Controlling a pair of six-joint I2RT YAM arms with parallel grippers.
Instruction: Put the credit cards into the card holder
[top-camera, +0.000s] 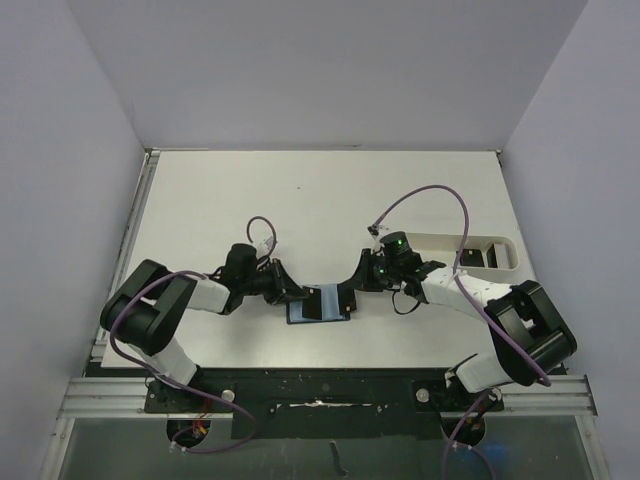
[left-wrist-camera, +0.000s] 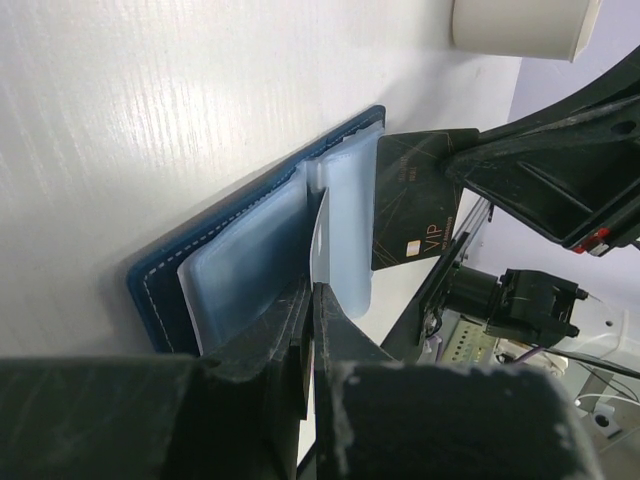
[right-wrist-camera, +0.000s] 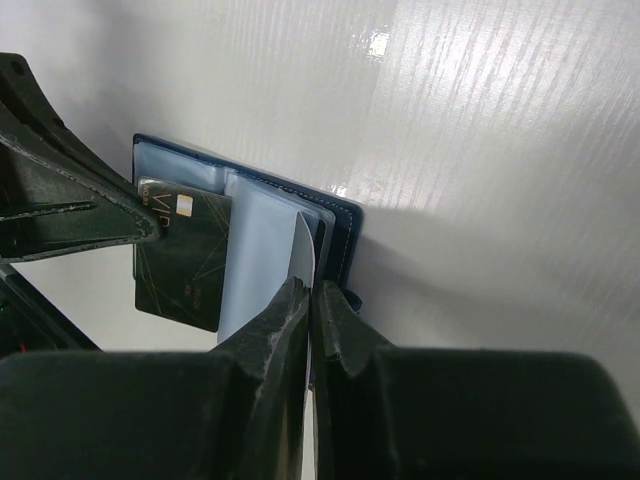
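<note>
While both are clamped shut, left gripper (left-wrist-camera: 313, 288) and right gripper (right-wrist-camera: 311, 288) each pinch a dark credit card at the open card holder (top-camera: 318, 303) on the table (top-camera: 400, 200). One of the cards (left-wrist-camera: 415, 200) sits part-way in and overhangs the edge. Best to push the card in square.

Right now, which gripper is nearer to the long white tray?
Right. The right gripper sits at the card holder's right edge, the side facing the tray; the left gripper sits at its left edge, farther from the tray.
</note>
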